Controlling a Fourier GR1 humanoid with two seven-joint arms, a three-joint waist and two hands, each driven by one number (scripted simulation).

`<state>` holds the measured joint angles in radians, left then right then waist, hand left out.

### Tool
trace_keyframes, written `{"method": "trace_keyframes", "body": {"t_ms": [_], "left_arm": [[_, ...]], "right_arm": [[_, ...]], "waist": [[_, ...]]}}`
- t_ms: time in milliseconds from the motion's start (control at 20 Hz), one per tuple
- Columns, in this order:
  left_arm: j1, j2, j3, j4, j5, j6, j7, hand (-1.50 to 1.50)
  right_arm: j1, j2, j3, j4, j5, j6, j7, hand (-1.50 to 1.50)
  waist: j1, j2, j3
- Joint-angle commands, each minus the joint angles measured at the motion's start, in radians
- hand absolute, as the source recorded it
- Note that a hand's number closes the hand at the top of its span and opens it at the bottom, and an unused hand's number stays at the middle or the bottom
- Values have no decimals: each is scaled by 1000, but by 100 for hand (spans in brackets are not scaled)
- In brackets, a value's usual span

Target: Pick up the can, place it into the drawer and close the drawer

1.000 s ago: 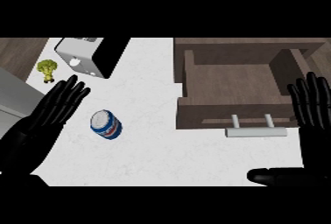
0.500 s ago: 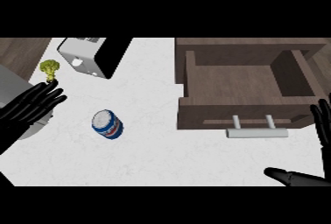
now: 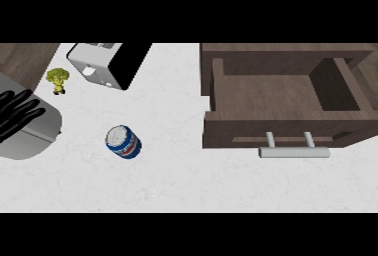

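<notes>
A blue, white and red can (image 3: 123, 142) stands upright on the white counter, left of centre. At the right the dark wooden drawer (image 3: 279, 132) stands pulled open and holds nothing, its silver handle (image 3: 294, 152) facing me. My left hand (image 3: 15, 112) shows only as black fingers at the far left edge, straight, well apart from the can and over a grey appliance. My right hand is out of the picture.
A black and silver toaster (image 3: 109, 62) stands at the back left. A small broccoli floret (image 3: 57, 79) lies beside it. A grey appliance (image 3: 29, 131) fills the left edge. White counter (image 3: 177, 180) runs between the can and the drawer.
Both hands have drawn back outward: the left has slid to the far left edge, the right has left the view. Can and drawer have not moved.
</notes>
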<state>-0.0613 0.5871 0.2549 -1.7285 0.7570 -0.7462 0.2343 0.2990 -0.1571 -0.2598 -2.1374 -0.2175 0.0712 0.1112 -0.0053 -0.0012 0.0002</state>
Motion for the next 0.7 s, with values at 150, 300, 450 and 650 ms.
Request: {"method": "trace_keyframes", "body": {"t_ms": [150, 300, 450, 650], "left_arm": [[16, 31, 28, 3, 171, 46, 138, -150], [-48, 30, -31, 9, 259, 150, 233, -150], [-113, 42, -29, 66, 290, 152, 276, -150], [-36, -38, -59, 34, 237, 158, 274, -150]], "right_arm": [[77, 12, -69, -68, -72, 72, 9, -150], [93, 26, -72, -8, -59, 112, -66, -150], [89, 21, -120, -8, -94, 129, -56, -150], [130, 30, -147, -46, -127, 168, -42, -150]], "waist": [[1, -1, 0], [-2, 0, 1], [-3, 0, 0], [-1, 0, 0]]}}
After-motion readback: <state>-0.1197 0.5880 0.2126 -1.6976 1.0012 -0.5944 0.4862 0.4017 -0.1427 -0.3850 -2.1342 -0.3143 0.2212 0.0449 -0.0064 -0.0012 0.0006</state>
